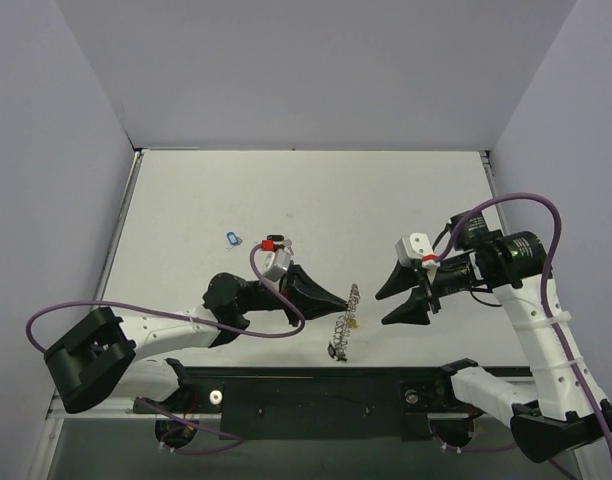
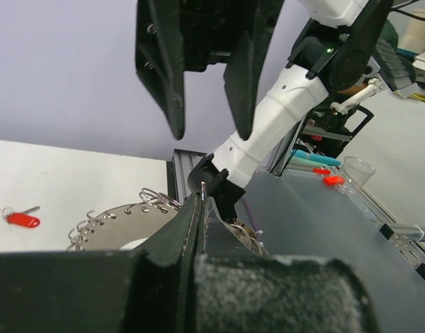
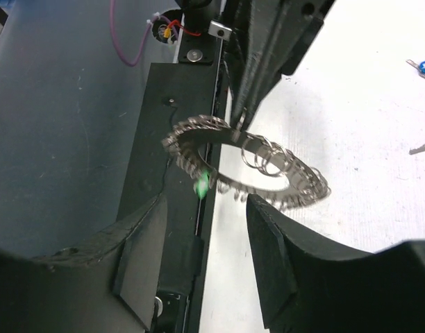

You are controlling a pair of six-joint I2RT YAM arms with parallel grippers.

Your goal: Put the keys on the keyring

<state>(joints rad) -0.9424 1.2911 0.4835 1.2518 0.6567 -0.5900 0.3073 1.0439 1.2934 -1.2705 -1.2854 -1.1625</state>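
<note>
Left gripper: jaws closed on the rim of the keyring. In the left wrist view the two fingers meet at one point on the ring's edge. The keyring is held tilted, nearly edge-on to the top camera, near the table's front edge, between the two grippers. Cannot tell whether its low end touches anything. Its wire loops show clearly in the right wrist view, around the flat band.

Right gripper: jaws apart, nothing between them, just beside the keyring on its right and facing the left gripper. From the right wrist camera the ring sits just beyond the fingertips. There is a small green spot at its near edge, too blurred to identify.

Blue-tagged key lies on the table behind the left arm. Black-tagged key lies just right of it, close to the left wrist. Both are well apart from the keyring.

Black base plate runs along the near edge, below the ring.
</note>
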